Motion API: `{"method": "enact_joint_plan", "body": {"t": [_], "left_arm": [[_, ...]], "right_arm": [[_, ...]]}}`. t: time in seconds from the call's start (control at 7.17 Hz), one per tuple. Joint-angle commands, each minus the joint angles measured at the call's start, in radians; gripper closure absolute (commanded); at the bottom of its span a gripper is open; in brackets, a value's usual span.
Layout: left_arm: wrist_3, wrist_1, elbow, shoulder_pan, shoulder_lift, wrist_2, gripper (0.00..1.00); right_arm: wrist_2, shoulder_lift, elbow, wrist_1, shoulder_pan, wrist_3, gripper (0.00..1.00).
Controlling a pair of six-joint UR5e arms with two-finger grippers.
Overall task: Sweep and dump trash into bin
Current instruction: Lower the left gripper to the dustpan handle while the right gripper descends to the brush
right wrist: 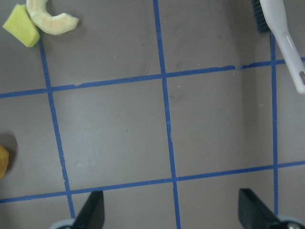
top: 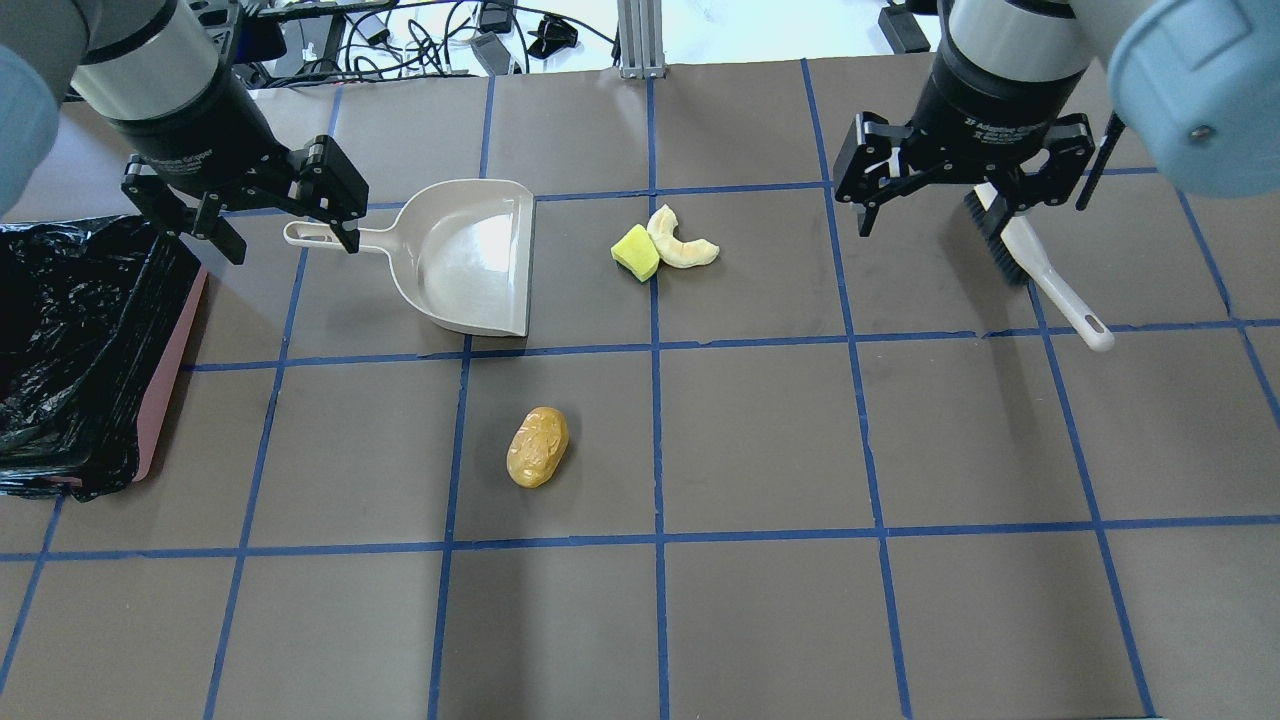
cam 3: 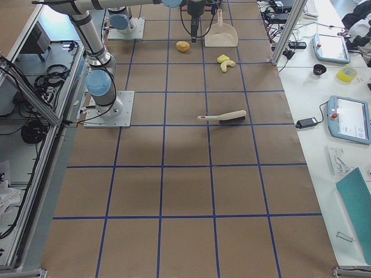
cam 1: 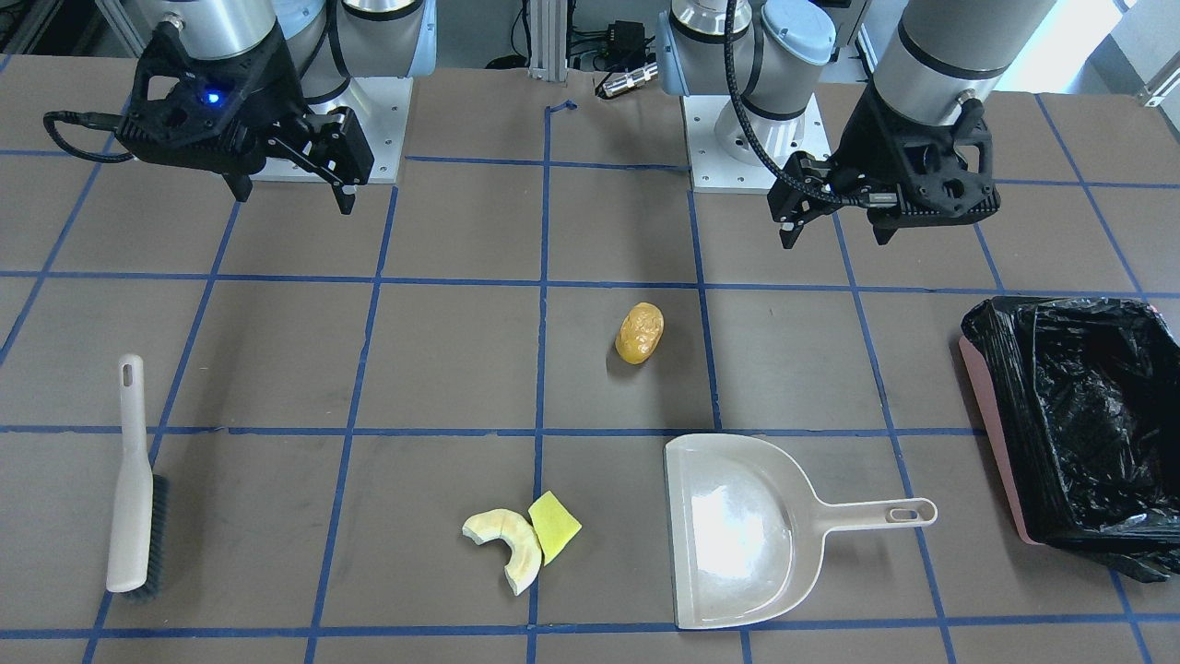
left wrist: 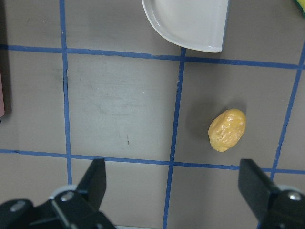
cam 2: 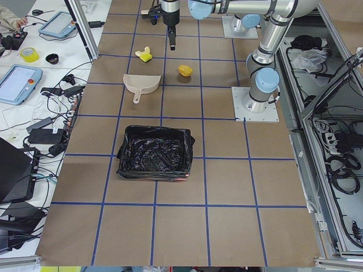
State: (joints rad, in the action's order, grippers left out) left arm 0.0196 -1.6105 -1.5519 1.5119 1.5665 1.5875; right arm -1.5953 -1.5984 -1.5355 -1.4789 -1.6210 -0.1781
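The trash lies on the brown table. A golden-brown lump (cam 1: 640, 333) sits mid-table and shows in the left wrist view (left wrist: 227, 130). A cream crescent (cam 1: 510, 544) touches a yellow-green wedge (cam 1: 555, 526); the right wrist view shows both, crescent (right wrist: 51, 21) and wedge (right wrist: 21, 32). The pink bin with its black bag (cam 1: 994, 443) stands at the table's end on my left side (top: 165, 390). My left gripper (top: 290, 240) hovers open and empty over bare table. My right gripper (top: 940, 225) hovers open and empty beside the brush.
A beige dustpan (top: 470, 255) lies flat between the bin and the wedge, its mouth toward the trash. A white-handled brush (top: 1040, 270) lies on the table beyond my right gripper. Blue tape lines grid the table.
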Motion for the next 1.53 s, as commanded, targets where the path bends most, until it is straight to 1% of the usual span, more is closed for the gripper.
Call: {"method": "enact_joint_plan", "body": {"t": [0.0,0.14,0.28,0.42,0.56,0.7,0.84,0.98,1.12,1.25,1.39], "left_arm": [[0.082,0.018,0.001,-0.004,0.01,-0.001,0.0],[0.331,0.027,0.0,-0.018,0.012,-0.003,0.0],[0.517,0.033,0.003,-0.025,0.012,0.0,0.0],[0.58,0.038,-0.01,-0.044,0.021,0.003,0.0],[0.623,0.047,-0.014,-0.062,0.03,-0.007,0.0],[0.77,0.076,-0.019,-0.068,0.046,0.003,0.0],[0.948,0.076,-0.023,-0.071,0.064,0.003,0.0],[1.012,0.081,-0.036,-0.079,0.09,0.008,0.0],[1.052,0.171,-0.045,-0.102,0.128,0.043,0.0],[1.13,0.278,-0.045,-0.102,0.176,0.087,0.0],[1.223,0.312,-0.043,-0.102,0.222,0.094,0.0]], "right_arm": [[-0.002,0.0,-0.003,0.023,0.087,0.027,0.0],[-0.052,0.006,-0.017,0.022,0.14,0.236,0.01],[-0.083,0.026,-0.044,0.005,0.226,0.379,0.01],[-0.087,0.066,-0.078,-0.065,0.268,0.476,0.0],[-0.095,0.083,-0.101,-0.145,0.292,0.617,0.0],[-0.089,0.098,-0.124,-0.155,0.362,0.664,0.0],[-0.091,0.13,-0.139,-0.173,0.404,0.722,0.0],[-0.092,0.197,-0.147,-0.232,0.405,0.747,0.01],[-0.098,0.25,-0.167,-0.286,0.406,0.822,0.04],[-0.1,0.268,-0.216,-0.337,0.417,0.862,0.04],[-0.106,0.273,-0.274,-0.438,0.443,0.891,0.06]]}}
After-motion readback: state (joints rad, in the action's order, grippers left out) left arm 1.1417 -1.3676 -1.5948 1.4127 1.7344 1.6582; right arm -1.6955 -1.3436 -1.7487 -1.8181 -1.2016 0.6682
